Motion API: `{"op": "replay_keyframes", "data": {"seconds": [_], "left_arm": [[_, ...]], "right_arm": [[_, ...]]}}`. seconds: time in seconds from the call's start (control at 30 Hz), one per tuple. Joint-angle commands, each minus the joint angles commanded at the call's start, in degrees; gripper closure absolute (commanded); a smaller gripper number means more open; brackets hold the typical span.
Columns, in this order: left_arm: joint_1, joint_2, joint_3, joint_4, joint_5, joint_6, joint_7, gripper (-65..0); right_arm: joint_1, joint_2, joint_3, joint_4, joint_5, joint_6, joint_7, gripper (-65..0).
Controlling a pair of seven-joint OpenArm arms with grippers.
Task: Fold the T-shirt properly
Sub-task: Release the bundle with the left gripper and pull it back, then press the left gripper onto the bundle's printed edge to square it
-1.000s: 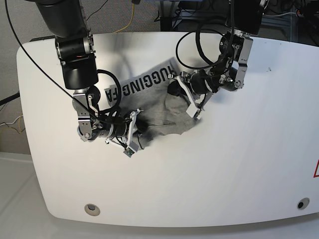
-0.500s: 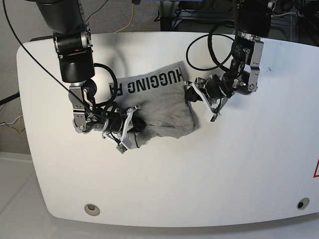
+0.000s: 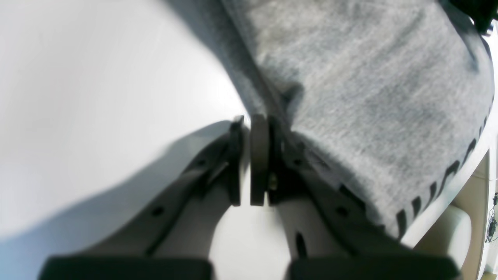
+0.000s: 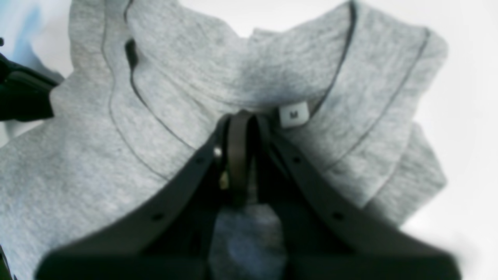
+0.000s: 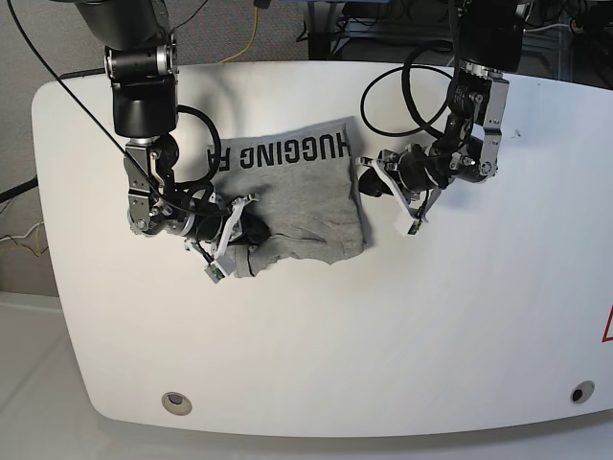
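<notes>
The grey T-shirt [image 5: 306, 206] lies bunched mid-table, its black lettering [image 5: 278, 153] showing along the far edge. My right gripper [image 5: 249, 235] is at the shirt's left end. In the right wrist view the right gripper [image 4: 240, 155] is shut on the T-shirt [image 4: 116, 155] at the collar, beside a white M label [image 4: 293, 114]. My left gripper [image 5: 372, 184] sits at the shirt's right edge. In the left wrist view the left gripper [image 3: 246, 155] has its pads nearly together with nothing between them. There the T-shirt [image 3: 369, 97] rests against the outside of the right-hand finger.
The white table [image 5: 431, 326] has rounded corners and two bolt holes near its front edge [image 5: 175, 402]. Black cables [image 5: 383, 86] loop behind the arm on the right. Floor and wires lie beyond the far edge.
The arm on the base view's left has dragged the collar leftward. The other gripper has slid right, off the cloth to its edge. The shirt lies flatter with more lettering showing.
</notes>
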Motion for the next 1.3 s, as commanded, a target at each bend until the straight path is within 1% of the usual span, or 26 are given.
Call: {"op": "replay_keyframes", "data": {"seconds": [0.1, 0.17, 0.2, 0.3, 0.4, 0.53, 0.63, 0.7, 0.8, 0.9, 0.97, 1.1, 1.2, 1.3], "left_arm": [[-0.79, 0.00, 0.00, 0.09, 0.00, 0.00, 0.18, -1.8], [-1.05, 0.00, 0.00, 0.09, 0.00, 0.00, 1.41, -1.8], [-1.32, 0.00, 0.00, 0.18, -0.09, 0.00, 1.93, -1.8], [-2.55, 0.00, -0.09, 2.11, -0.09, 0.00, 4.13, -1.8], [-3.25, 0.00, -0.09, 5.54, -0.09, 0.18, 5.98, -1.8], [-4.31, 0.00, -1.14, 9.76, 0.09, 0.35, 8.70, -1.9], [-5.10, 0.26, -3.69, 12.13, 0.09, 0.35, 11.69, -2.5], [-5.89, 0.26, -5.01, 13.19, 0.09, 0.35, 13.54, -4.8], [-6.68, 0.44, -7.21, 15.03, 0.09, 0.35, 15.65, -10.8], [-6.95, 0.44, -8.35, 17.05, 0.09, 0.35, 16.62, -14.9], [-6.95, 0.44, -8.44, 18.11, 0.09, 0.35, 16.88, -16.0], [-6.77, 0.70, -8.53, 19.08, 0.00, 0.35, 17.05, -16.0], [-6.59, 2.02, -8.53, 19.16, 0.00, 0.35, 17.05, -16.0], [-6.51, 2.46, -8.53, 19.16, 0.00, 0.35, 17.05, -16.0]], "right_arm": [[0.09, -0.09, 0.79, 2.11, 0.00, -0.09, -0.97, -3.7], [0.26, -0.09, 1.49, 3.60, 0.00, -0.26, -2.20, -3.8], [0.62, -0.18, 1.67, 4.13, 0.00, -0.53, -2.73, -3.8], [2.02, -0.18, 1.93, 6.15, 0.00, -2.02, -5.27, -3.9], [2.64, -0.26, 1.67, 8.62, 0.09, -2.81, -7.38, -3.9], [3.69, -0.35, 1.67, 12.13, 0.09, -2.81, -9.49, -3.9], [4.31, -0.35, 1.85, 12.75, 0.09, -2.81, -11.25, -3.9], [5.45, -0.35, 1.93, 13.01, 0.09, -2.81, -12.22, -3.9], [6.42, -0.44, 1.93, 13.27, 0.18, -2.81, -13.45, -3.9], [6.86, -0.44, 1.93, 14.95, 0.09, -2.81, -14.68, -3.9], [7.21, -0.44, 1.93, 16.70, 0.09, -2.81, -15.74, -3.9], [7.38, -0.44, 2.02, 20.04, 0.09, -2.81, -18.20, -3.9], [7.47, -0.44, 2.02, 22.51, 0.09, -2.81, -19.87, -3.9], [8.35, -0.44, 2.02, 24.35, 0.09, -2.81, -21.89, -3.9]]}}
